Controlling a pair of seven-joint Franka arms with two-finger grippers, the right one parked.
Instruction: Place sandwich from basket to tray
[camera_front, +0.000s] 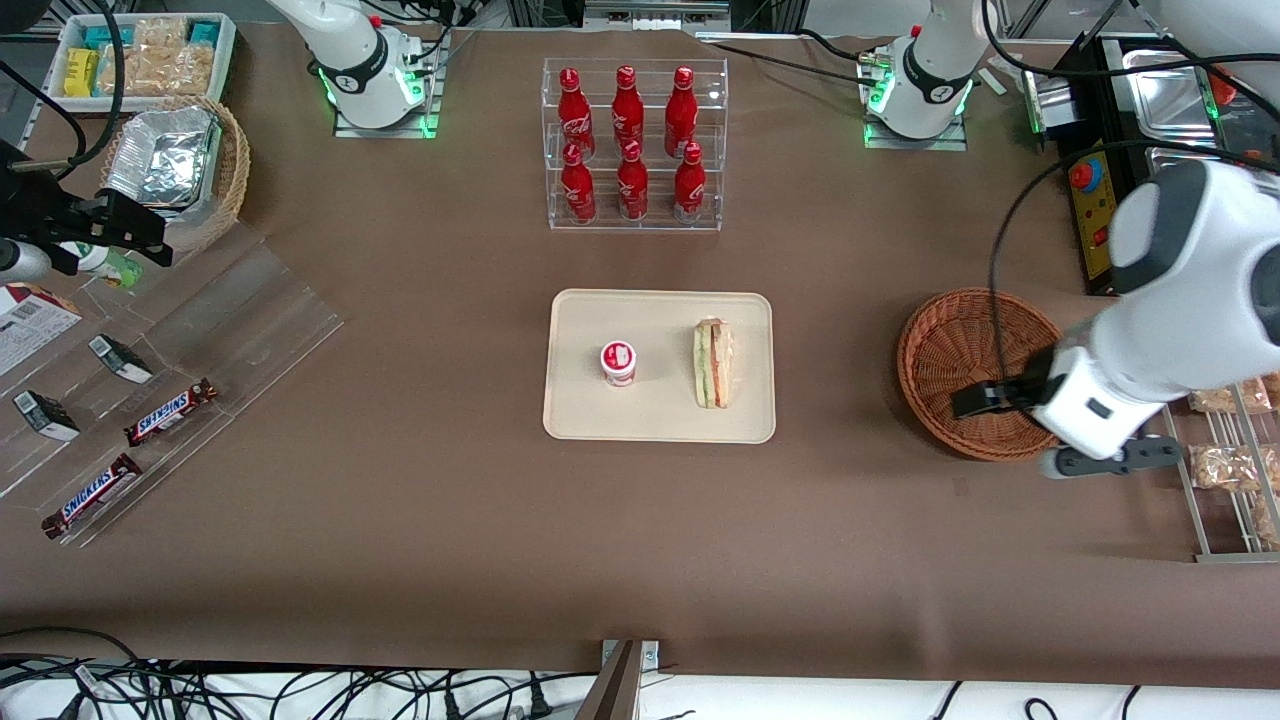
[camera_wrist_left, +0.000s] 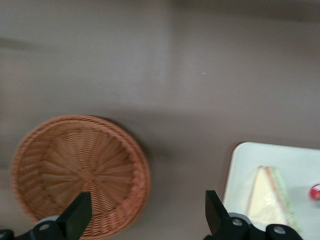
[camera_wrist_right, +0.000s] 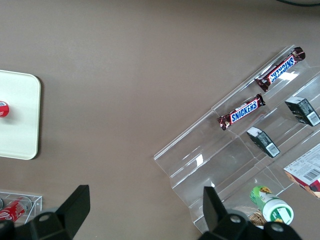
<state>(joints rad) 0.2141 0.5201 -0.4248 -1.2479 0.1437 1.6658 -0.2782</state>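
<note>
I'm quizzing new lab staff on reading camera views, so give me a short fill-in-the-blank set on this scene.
1. The sandwich lies on the ____.
2. The wicker basket holds ____.
3. The gripper hangs over the basket with its fingers ____.
4. Beside the sandwich on the tray stands a small cup with a ____ lid.

Missing words: tray; nothing; open; red

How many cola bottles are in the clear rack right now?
6 cola bottles: three on the rack's upper tier, three on the lower, farther from the front camera than the tray. The gripper hangs over the basket.
</note>
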